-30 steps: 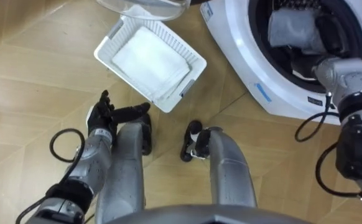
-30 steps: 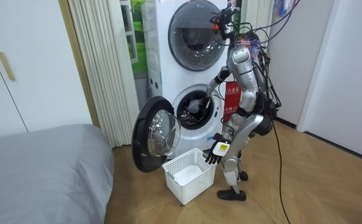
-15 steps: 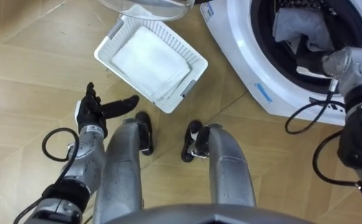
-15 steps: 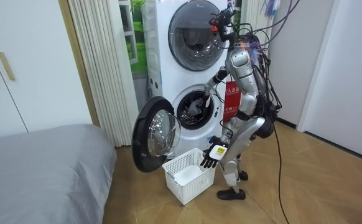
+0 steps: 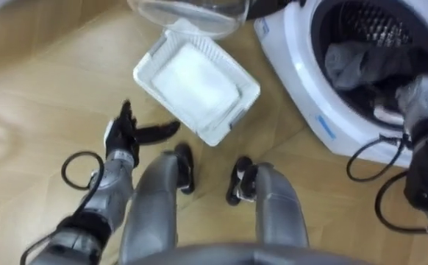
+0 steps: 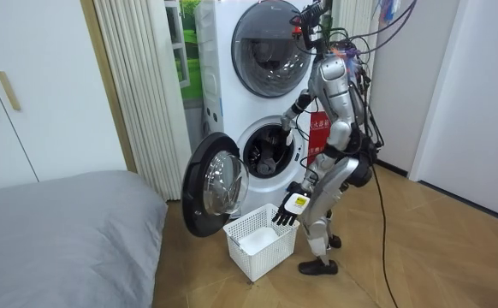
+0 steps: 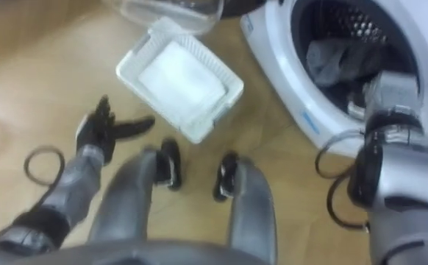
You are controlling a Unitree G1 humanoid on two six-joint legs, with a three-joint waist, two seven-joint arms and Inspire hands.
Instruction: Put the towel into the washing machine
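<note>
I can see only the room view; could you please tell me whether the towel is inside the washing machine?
Observer: Yes. The eye views show a grey towel lying crumpled inside the washing machine's drum.
Operator: Thank you. Is the left hand carrying anything?
Observer: No. The left hand is open and empty, over the floor beside the basket.
Operator: And what is in the basket?
Observer: Something flat and white covers its bottom.
</note>
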